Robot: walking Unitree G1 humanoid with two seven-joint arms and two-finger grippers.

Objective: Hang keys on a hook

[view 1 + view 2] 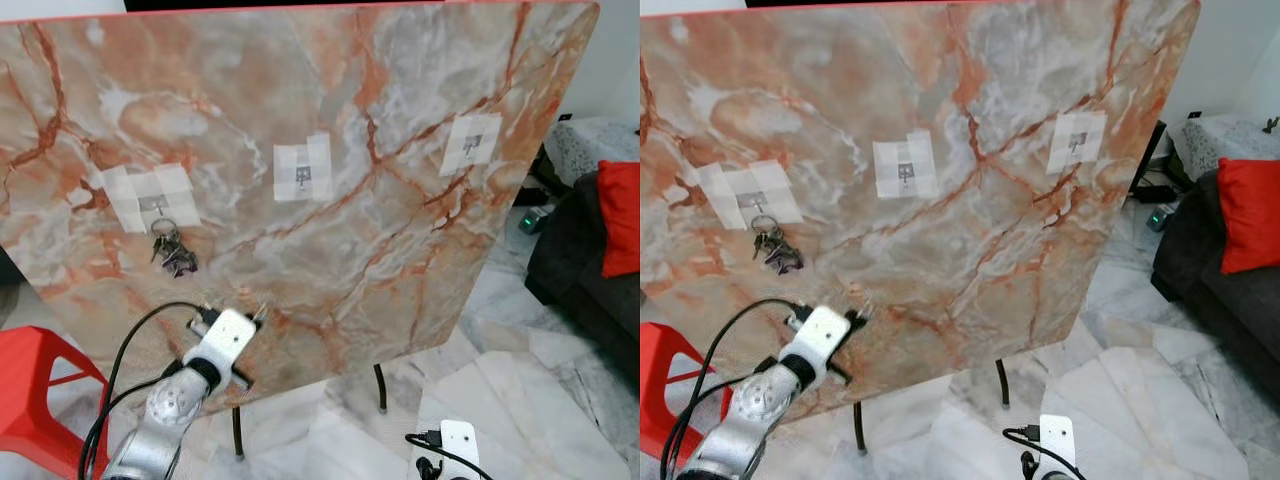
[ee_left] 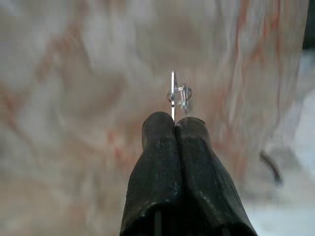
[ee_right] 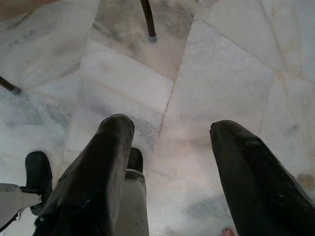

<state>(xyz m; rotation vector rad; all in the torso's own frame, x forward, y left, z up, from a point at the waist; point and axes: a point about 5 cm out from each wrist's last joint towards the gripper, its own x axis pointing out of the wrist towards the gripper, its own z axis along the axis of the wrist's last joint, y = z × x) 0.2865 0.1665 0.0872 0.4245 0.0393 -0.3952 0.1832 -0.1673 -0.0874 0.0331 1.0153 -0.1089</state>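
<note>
Glossy marble-look board; metal keys; matt black left pincer.

Your left gripper, fingers pressed together on a thin metal ring, sits well clear of the lower part of the tilted marble board, so ahead of it you have a good gap. Up and to its left, keys already hang from the taped hook. The middle hook, up and to its right, and the far hook are bare. Left of the arm stands a red stool. Your right gripper hangs spread over open floor, table legs beyond it.
</note>
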